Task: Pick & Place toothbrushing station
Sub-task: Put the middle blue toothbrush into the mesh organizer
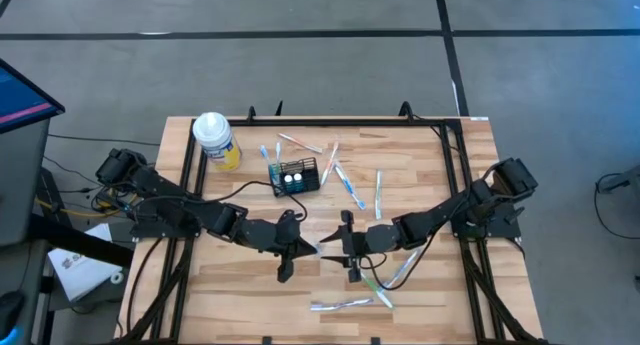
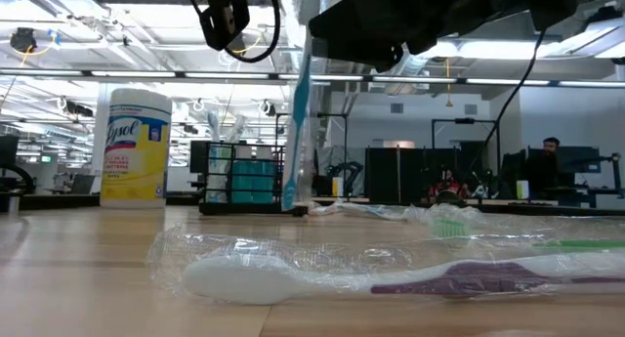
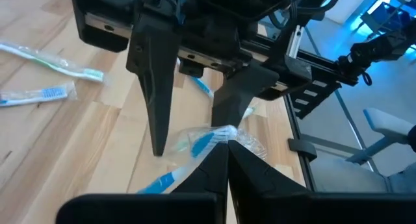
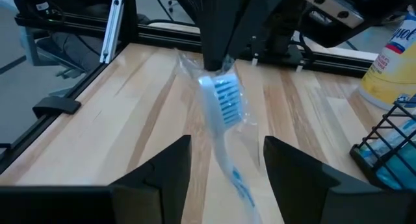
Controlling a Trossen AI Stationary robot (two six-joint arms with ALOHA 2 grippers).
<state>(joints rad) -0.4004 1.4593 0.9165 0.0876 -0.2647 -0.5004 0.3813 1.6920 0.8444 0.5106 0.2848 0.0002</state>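
The toothbrushing station (image 1: 295,175), a small black wire-mesh caddy, stands on the table (image 1: 420,285) beyond my grippers. My left gripper (image 1: 312,247) pinches a wrapped blue toothbrush (image 4: 221,113); my right gripper (image 1: 344,247) gapes around it.

Ceiling strip lights (image 2: 78,29) are glowing bright in the low view, washing the room evenly while the dark arm undersides are sitting in silhouette. The nearest wrapped toothbrush (image 2: 391,273) is blurring softly and its plastic is catching glare. From above, the desk (image 1: 420,285) is showing only faint, soft shadows.
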